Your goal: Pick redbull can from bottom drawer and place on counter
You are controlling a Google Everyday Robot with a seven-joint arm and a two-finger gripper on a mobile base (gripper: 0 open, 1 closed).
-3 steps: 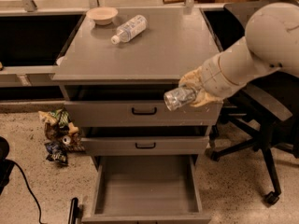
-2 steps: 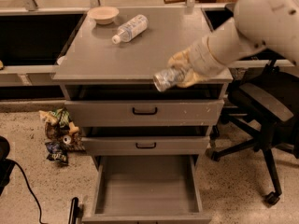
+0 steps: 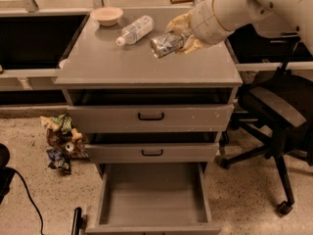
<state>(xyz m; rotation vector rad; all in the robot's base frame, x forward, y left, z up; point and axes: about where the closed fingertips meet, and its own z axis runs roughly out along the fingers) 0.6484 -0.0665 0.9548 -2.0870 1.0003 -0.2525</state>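
My gripper (image 3: 183,35) is over the counter (image 3: 146,65), right of its middle, shut on the redbull can (image 3: 165,45). The can is silvery and shiny, held tilted on its side with its end pointing left, a little above the grey top. The bottom drawer (image 3: 153,199) stands pulled open below, its flat grey floor bare. The arm reaches in from the upper right.
A clear plastic bottle with white cap (image 3: 134,30) lies on the counter's back left, next to a small beige bowl (image 3: 106,15). Two upper drawers with black handles are slightly open. A black office chair (image 3: 274,111) stands to the right. Crumpled wrappers (image 3: 61,141) lie on the floor left.
The gripper has carried the can up and to the left, from in front of the top drawer's edge to above the counter.
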